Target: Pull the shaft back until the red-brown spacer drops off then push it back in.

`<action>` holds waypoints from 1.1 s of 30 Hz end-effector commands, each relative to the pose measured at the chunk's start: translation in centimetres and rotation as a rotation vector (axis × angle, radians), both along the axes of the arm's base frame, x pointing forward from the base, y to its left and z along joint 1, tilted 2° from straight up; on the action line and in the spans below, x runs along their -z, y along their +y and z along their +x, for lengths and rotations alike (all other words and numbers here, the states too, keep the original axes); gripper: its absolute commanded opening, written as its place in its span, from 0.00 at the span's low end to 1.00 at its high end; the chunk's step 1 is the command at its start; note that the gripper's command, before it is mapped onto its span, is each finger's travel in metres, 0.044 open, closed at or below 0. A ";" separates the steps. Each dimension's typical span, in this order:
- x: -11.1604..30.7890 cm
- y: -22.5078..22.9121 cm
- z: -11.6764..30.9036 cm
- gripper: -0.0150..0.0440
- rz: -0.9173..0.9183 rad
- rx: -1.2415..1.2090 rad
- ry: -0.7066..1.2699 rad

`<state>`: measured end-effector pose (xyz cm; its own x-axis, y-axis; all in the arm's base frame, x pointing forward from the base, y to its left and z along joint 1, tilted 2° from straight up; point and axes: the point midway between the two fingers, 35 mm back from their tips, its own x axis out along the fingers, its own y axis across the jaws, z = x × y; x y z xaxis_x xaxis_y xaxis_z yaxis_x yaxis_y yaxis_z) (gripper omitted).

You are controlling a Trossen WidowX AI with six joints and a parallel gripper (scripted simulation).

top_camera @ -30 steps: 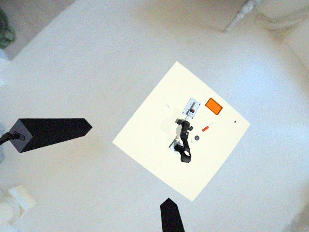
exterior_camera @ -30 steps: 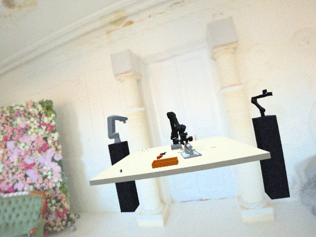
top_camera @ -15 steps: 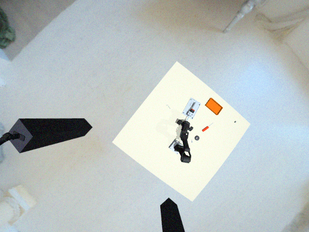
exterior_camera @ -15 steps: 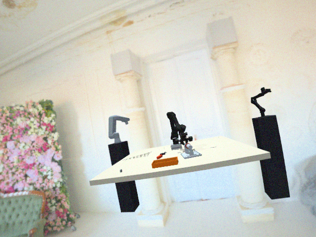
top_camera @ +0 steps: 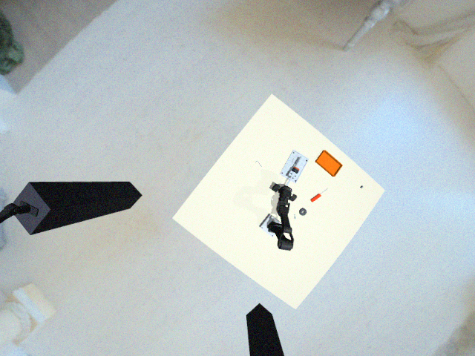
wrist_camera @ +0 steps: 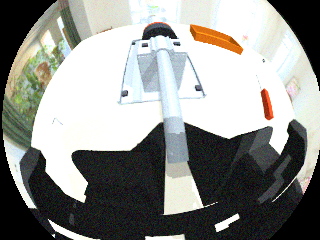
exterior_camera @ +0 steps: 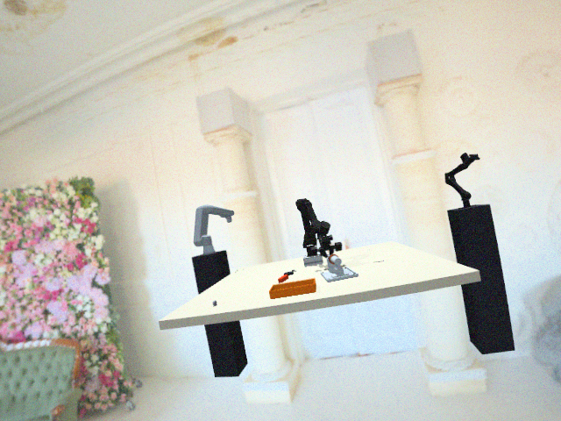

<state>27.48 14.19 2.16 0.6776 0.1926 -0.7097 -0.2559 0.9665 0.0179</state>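
My gripper (top_camera: 286,185) (wrist_camera: 170,125) is shut on the free end of the grey shaft (wrist_camera: 169,90) (top_camera: 288,179). The shaft runs from the fingers into the fixture on the light grey base plate (top_camera: 300,157) (exterior_camera: 346,275) (wrist_camera: 186,91). A small light grey block (wrist_camera: 160,45) stands on the near side of the fixture. Behind it sits a black round part (wrist_camera: 159,33), with the red-brown spacer (wrist_camera: 159,23) (top_camera: 296,167) showing as a thin rim beyond it. The far end of the shaft and the housing's bore are hidden in the wrist view. Whether the spacer still sits on the shaft cannot be told.
An orange tray (exterior_camera: 294,291) (wrist_camera: 215,40) stands beside the plate. A red-handled screwdriver (top_camera: 315,197) (exterior_camera: 283,277) (wrist_camera: 267,104) and a dark ring (top_camera: 302,211) lie on the tray's side of the arm. A thin hex key (top_camera: 258,163) lies opposite. A small dark piece (top_camera: 361,187) (exterior_camera: 215,303) lies near a table corner.
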 end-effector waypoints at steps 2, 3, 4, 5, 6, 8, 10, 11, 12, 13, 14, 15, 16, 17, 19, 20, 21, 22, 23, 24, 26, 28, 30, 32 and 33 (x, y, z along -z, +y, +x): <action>0.0 0.0 -0.1 0.25 0.002 0.002 0.001; 0.0 0.0 -0.1 0.25 0.002 0.002 0.001; 0.0 0.0 -0.1 0.25 0.002 0.002 0.001; 0.0 0.0 -0.1 0.25 0.002 0.002 0.001; 0.0 0.0 -0.1 0.25 0.002 0.002 0.001; 0.0 0.0 -0.2 0.25 0.002 0.002 0.001; 0.0 -0.1 -0.2 0.25 0.002 0.002 0.001; 0.0 -0.1 -0.2 0.25 0.002 0.002 0.002; 0.0 -0.1 -0.2 0.25 0.002 0.002 0.002; 0.0 -0.1 -0.2 0.25 0.002 0.002 0.002; 0.0 -0.1 -0.2 0.25 0.002 0.002 0.002; 0.0 -0.1 -0.2 0.25 0.002 0.002 0.002; 0.0 -0.1 -0.3 0.25 0.002 0.002 0.002; 0.0 -0.1 -0.3 0.25 0.002 0.002 0.002; 0.0 -0.1 -0.3 0.25 0.002 0.002 0.002; 0.0 -0.1 -0.3 0.25 0.002 0.002 0.002; 0.0 -0.1 -0.3 0.25 0.002 0.002 0.002; 0.0 -0.1 -0.3 0.25 0.002 0.002 0.002; 0.0 -0.1 -0.3 0.25 0.002 0.002 0.002; 0.0 -0.1 -0.3 0.25 0.002 0.002 0.002; 0.0 -0.1 -0.4 0.25 0.002 0.002 0.002; 0.0 -0.1 -0.4 0.25 0.002 0.002 0.002; 0.0 -0.1 -0.4 0.25 0.002 0.002 0.002; 0.0 -0.1 -0.4 0.25 0.002 0.002 0.002; 0.0 -0.1 -0.4 0.25 0.002 0.002 0.002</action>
<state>27.12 14.10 2.15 0.6772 0.1927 -0.7102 -0.2562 0.9665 0.0180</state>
